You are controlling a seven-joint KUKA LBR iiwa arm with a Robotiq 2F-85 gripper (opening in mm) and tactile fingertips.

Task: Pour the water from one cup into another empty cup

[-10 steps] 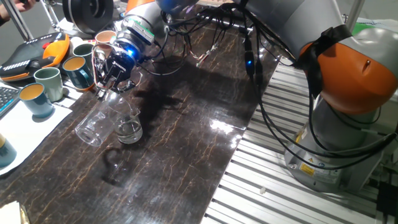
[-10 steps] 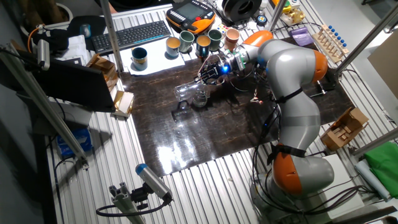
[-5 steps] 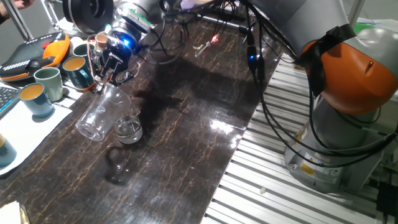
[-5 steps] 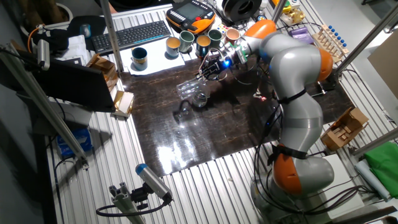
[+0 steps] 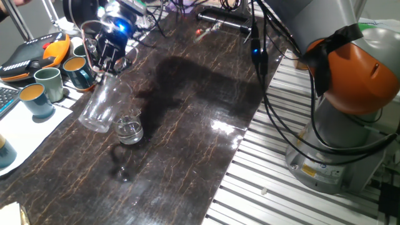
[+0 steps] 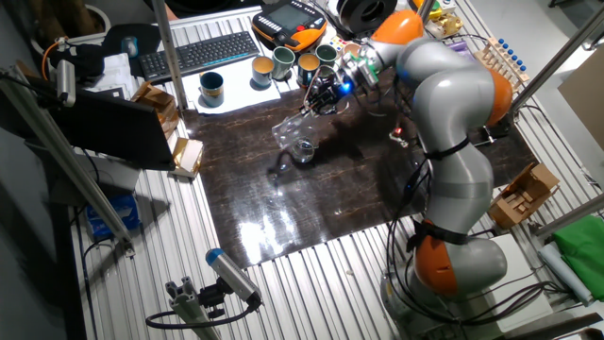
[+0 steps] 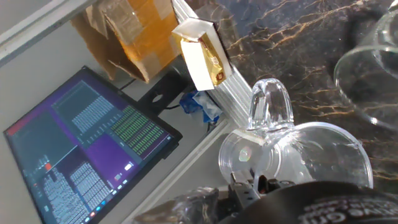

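My gripper (image 5: 103, 59) is shut on the rim end of the taller clear cup (image 5: 100, 106), which hangs tilted steeply with its base down and to the left. The shorter clear glass (image 5: 129, 129) stands upright on the dark table just right of the cup's base. A glinting layer of water (image 5: 130, 132) lies in the short glass. In the other fixed view the gripper (image 6: 321, 97) holds the cup (image 6: 290, 130) just above the short glass (image 6: 304, 149). The hand view shows a dark finger (image 7: 270, 102) against the cup (image 7: 298, 162) and part of the short glass rim (image 7: 367, 74).
Several coloured ceramic mugs (image 5: 44, 84) stand on white paper at the table's left edge, close to the gripper. An orange pendant (image 5: 37, 50) lies behind them. A monitor (image 7: 87, 143) and cardboard boxes (image 7: 124, 31) stand past the table's edge. The robot base (image 5: 350, 94) is at the right.
The gripper has risen, lifting the cup. The cup now tilts less steeply, base down. The short glass has not moved.
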